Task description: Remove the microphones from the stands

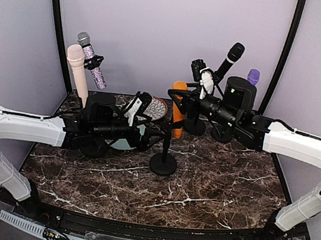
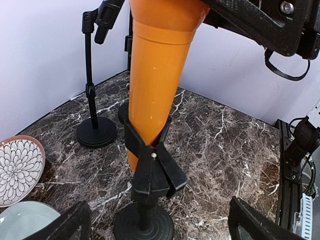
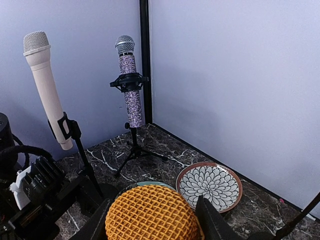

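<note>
Right wrist view puts the mesh head of the orange microphone (image 3: 150,217) directly between the right fingers (image 3: 210,222), one on each side and close against it. I cannot tell whether they already press on it or only flank it. From the top external view the microphone (image 1: 177,107) stands near the middle of the bench with its long axis close to upright. The head is up and the tail is down through the black clip of its stand (image 1: 170,134), whose round base (image 1: 162,164) sits toward the near edge from the clip. The right arm is therefore the one at the head, reaching in from the right edge. The left fingers (image 2: 62,225) are spread wide with nothing between them, and they face the clip (image 2: 150,170) and the lower body from the left edge. Since the clip grips the tapered body from the sides, the microphone most likely comes free along its own axis, upward. The left arm is the nearer one to steady the stand if it tips.
</note>
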`<state>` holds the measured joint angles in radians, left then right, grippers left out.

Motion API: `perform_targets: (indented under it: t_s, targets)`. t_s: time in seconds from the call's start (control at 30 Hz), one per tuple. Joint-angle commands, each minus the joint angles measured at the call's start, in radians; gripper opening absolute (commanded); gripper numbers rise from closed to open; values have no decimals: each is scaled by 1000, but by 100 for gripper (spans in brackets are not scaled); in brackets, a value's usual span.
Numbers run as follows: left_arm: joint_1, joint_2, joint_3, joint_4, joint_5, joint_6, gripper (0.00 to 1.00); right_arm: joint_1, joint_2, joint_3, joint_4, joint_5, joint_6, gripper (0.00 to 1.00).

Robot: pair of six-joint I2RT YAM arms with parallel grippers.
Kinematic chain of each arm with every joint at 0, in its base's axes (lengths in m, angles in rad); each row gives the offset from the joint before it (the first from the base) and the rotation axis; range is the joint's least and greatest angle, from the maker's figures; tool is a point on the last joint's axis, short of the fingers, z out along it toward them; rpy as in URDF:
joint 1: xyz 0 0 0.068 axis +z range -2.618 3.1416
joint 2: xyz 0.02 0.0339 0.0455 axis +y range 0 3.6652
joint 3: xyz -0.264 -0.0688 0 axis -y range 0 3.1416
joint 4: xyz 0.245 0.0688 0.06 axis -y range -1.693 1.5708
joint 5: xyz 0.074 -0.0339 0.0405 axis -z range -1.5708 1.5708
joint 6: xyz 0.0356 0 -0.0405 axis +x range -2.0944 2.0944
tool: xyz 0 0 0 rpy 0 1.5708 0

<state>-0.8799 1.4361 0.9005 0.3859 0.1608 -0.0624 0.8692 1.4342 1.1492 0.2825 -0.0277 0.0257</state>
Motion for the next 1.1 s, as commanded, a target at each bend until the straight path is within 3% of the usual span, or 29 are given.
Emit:
perform_targets:
  t_s: [0.0,0.73,1.07]
  targets:
    - [4,13,12,43,10,28,99,10,-2,29,21,25,-12,45]
    - [4,152,122,72,-32,124,96,11,-12,13,48,18,2,43]
    - [2,157,124,51,-46,149,55,11,-14,7,54,24,3,43]
